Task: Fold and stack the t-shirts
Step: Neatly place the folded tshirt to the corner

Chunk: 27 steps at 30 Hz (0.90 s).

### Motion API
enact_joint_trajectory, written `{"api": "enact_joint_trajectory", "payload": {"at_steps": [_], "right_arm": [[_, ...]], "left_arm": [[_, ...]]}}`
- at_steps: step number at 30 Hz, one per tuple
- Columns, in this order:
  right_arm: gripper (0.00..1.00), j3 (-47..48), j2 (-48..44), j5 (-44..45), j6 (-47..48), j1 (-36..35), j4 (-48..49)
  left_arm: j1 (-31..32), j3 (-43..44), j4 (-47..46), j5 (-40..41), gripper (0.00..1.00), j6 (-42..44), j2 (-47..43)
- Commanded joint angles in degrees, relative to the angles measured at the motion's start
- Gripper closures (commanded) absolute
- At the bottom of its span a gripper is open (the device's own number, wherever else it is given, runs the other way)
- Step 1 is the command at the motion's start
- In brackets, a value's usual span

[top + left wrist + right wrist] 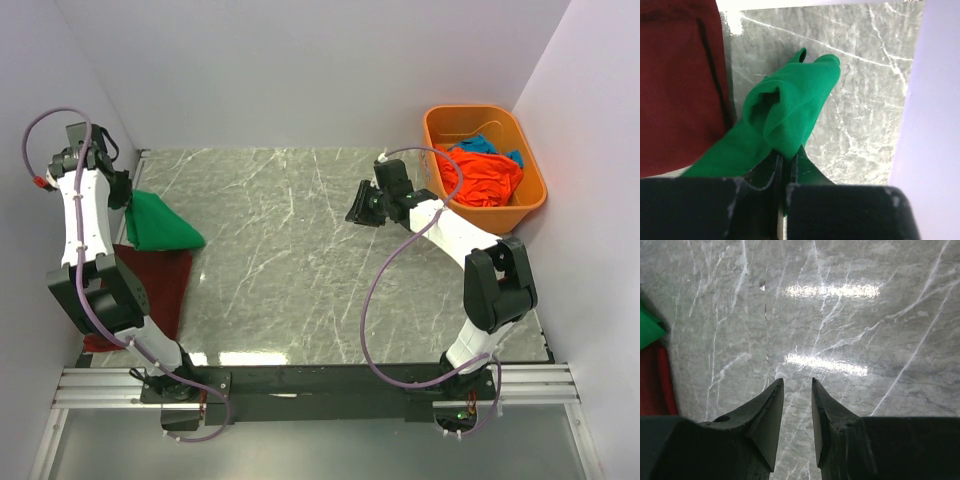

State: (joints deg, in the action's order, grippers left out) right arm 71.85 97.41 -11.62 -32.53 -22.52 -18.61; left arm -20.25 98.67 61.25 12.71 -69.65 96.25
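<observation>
Left claw pinches soft bunched green t-shirt

An orange plastic tub stood at the far right corner of the table, close against the right wall. The table's top was grey, marble-patterned and glossy, with bright streaks of light reflected in it. Pale walls enclosed its far, left and right edges. A silver metal rail ran along its near edge.
</observation>
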Motion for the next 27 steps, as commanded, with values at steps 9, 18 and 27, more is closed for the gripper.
{"api": "enact_joint_trajectory", "payload": {"at_steps": [9, 18, 27], "right_arm": [[0.64, 1.0, -4.2, 3.0, 0.5, -0.4, -2.0], [0.64, 0.7, -5.3, 4.8, 1.0, -1.1, -3.4], [0.64, 2.7, -5.7, 6.5, 1.6, -2.2, -5.9]], "left_arm": [[-1.5, 2.4, 0.0, -2.7, 0.99, -0.3, -4.1], [-3.8, 2.1, 0.0, -3.8, 0.99, -0.4, -7.1], [-6.6, -2.0, -1.1, -6.6, 0.99, -0.4, -11.4]]}}
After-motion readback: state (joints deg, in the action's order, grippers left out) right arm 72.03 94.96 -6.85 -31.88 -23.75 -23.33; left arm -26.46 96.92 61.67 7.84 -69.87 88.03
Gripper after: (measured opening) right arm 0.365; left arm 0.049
